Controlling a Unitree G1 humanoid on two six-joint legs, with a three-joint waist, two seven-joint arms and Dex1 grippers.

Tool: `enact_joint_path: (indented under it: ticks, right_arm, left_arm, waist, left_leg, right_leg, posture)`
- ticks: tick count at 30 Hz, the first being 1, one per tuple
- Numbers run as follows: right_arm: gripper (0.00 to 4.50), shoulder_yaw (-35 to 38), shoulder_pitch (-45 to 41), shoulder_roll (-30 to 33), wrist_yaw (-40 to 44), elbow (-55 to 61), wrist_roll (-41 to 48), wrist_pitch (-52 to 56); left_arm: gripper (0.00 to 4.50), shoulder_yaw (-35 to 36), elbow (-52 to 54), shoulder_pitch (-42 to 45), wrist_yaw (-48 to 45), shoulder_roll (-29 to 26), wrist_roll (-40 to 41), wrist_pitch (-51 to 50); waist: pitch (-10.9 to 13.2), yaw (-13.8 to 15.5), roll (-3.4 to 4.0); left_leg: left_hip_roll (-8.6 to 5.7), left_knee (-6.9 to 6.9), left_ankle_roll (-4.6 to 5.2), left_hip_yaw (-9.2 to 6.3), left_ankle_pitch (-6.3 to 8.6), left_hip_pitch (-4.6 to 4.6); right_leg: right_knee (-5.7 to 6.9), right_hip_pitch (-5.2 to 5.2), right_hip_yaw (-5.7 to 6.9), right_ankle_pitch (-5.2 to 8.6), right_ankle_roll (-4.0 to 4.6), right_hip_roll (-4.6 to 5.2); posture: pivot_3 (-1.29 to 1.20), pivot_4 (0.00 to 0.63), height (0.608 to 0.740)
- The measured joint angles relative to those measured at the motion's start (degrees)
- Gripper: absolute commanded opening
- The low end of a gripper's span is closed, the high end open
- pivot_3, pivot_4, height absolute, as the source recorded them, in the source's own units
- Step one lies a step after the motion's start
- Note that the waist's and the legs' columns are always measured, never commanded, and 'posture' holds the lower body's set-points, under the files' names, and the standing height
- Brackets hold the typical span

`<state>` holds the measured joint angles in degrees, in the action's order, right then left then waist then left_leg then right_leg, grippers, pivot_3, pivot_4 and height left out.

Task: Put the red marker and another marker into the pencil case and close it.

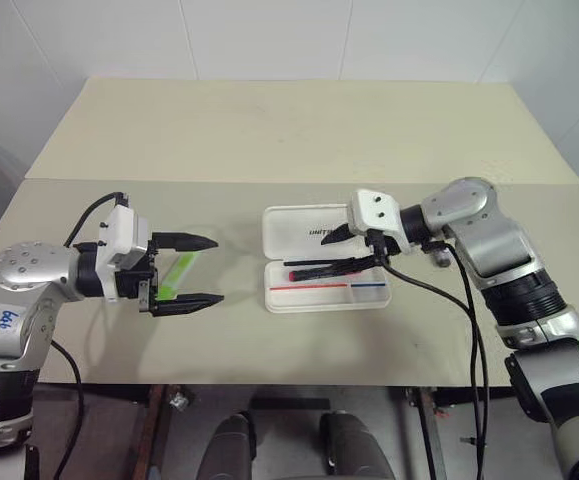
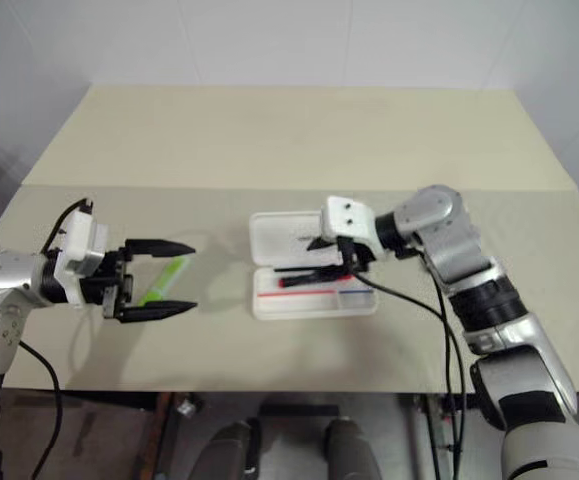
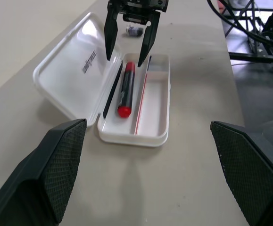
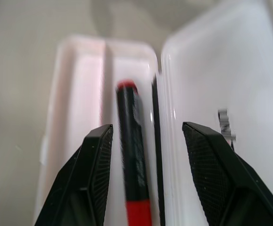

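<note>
The pencil case lies open near the middle of the table, closer to its front edge: glossy white hard plastic, rounded corners, the lid laid flat toward the far edge with black lettering on it, the tray toward the front with thin red and blue lines along its floor. The red marker sits in the tray beside the hinge, a slim smooth cylinder, red with a black section and a rounded red end. The right gripper hangs just over the case, its two tapered black fingers parted to either side of the marker and clear of it, the inner pads cross-hatched like fine mesh. Over toward the table's left edge lies another marker, a chunky bright light-green stick flat on the surface, and the left gripper has its fingers spread wide on either side of it, one toward the far edge, one toward the front; whether it hovers above or touches the green body is hard to judge from up here. A small dark object rests on the table to the right of the case, too blurred to name. The tabletop is matte beige, smooth, with a seam running across it. Behind it stands a wall of large pale tiles.
</note>
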<state>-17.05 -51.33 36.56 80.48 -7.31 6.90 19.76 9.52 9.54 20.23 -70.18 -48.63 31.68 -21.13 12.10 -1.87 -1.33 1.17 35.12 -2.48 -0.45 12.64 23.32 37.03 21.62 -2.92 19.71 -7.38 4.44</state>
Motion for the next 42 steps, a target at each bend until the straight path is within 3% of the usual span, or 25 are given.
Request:
enact_joint_path:
  ticks: [2,4,9,10,14,17,26,34,37,42]
  right_arm:
    - [2.5,0.9,0.7,1.6,1.1,2.9,2.4,2.9]
    - [2.85,2.1,2.3,3.5,2.2,6.0,4.8,5.3]
    - [4.4,5.8,7.5,8.3,3.2,14.0,12.1,12.0]
    - [4.48,7.8,8.7,10.2,3.5,15.8,14.6,13.9]
    - [4.48,16.1,10.2,16.6,0.7,16.8,17.6,17.7]
    - [4.48,18.2,13.1,19.4,-3.1,15.7,16.2,18.3]
    - [4.48,19.5,17.5,19.5,-23.8,9.7,8.9,28.3]
    - [4.48,17.9,19.2,16.0,-31.0,11.6,8.3,35.4]
    - [4.48,19.5,19.1,12.2,-30.1,15.2,11.3,30.8]
    - [4.48,24.3,20.9,8.2,-21.6,18.8,15.8,8.0]
  left_arm:
    - [4.5,-1.0,-1.4,1.3,-0.4,0.6,0.0,0.1]
    - [4.5,-1.9,-1.7,2.1,-0.8,1.2,-0.1,0.2]
    - [4.5,-4.3,-3.5,4.7,-2.0,2.7,-0.2,0.8]
    - [4.5,-5.0,-4.0,5.4,-2.7,2.9,-0.4,1.2]
    - [4.5,-8.0,-7.6,9.0,-5.4,4.5,-1.3,2.8]
    - [4.5,-9.7,-9.1,10.9,-6.5,6.4,-1.7,3.3]
    - [4.5,-12.8,-13.5,16.7,-9.0,11.0,-3.1,5.3]
    - [4.5,-13.1,-15.0,18.7,-9.5,12.6,-4.2,6.1]
    - [4.5,-12.6,-14.1,17.3,-8.5,11.2,-4.5,5.9]
    - [4.5,-9.2,-11.1,10.2,-2.6,6.3,-5.8,2.8]
  waist:
    - [0.0,0.1,0.0]
    - [0.0,0.2,-0.01]
    - [0.0,0.3,-0.01]
    - [0.0,0.4,-0.02]
    - [0.0,0.4,-0.04]
    - [0.0,0.2,-0.05]
    - [0.0,0.2,-0.05]
    - [0.0,0.1,-0.04]
    - [0.0,-0.2,-0.04]
    - [0.1,0.1,-0.12]
  left_leg:
    - [0.0,0.01,0.0,0.0,0.0,0.0]
    - [-0.01,0.01,0.0,0.0,0.0,0.01]
    - [-0.02,0.01,0.0,-0.02,0.0,0.04]
    - [-0.02,0.01,0.0,-0.03,0.0,0.06]
    - [-0.05,0.03,0.0,-0.01,0.0,0.04]
    - [-0.04,0.02,0.01,0.01,0.0,0.04]
    - [-0.05,0.03,0.01,0.13,0.01,0.06]
    - [-0.04,0.04,0.02,0.16,0.01,0.05]
    - [0.01,0.03,0.02,0.16,0.01,0.04]
    - [0.07,0.01,0.04,0.11,0.05,0.06]
  right_leg:
    - [-0.01,0.0,0.01,0.0,0.0,0.0]
    - [-0.03,-0.01,0.0,0.0,0.0,0.01]
    - [-0.06,-0.02,0.01,0.0,0.0,0.02]
    - [-0.08,-0.02,0.03,0.0,0.0,0.02]
    - [-0.12,-0.04,0.03,0.0,0.0,0.04]
    - [-0.13,-0.04,-0.01,0.0,0.0,0.02]
    - [-0.1,0.06,-0.16,0.0,-0.01,0.0]
    - [-0.07,0.06,-0.21,-0.01,-0.03,-0.04]
    - [-0.06,0.06,-0.24,-0.01,-0.04,-0.12]
    - [-0.16,0.0,-0.2,0.0,-0.08,-0.19]
  posture:
    - [0.0,0.15,0.74]
    - [0.0,0.15,0.74]
    - [0.0,0.15,0.74]
    - [0.0,0.15,0.74]
    - [0.0,0.15,0.74]
    - [0.0,0.15,0.74]
    - [0.0,0.15,0.74]
    - [0.0,0.15,0.74]
    - [0.0,0.15,0.74]
    - [0.0,0.15,0.74]
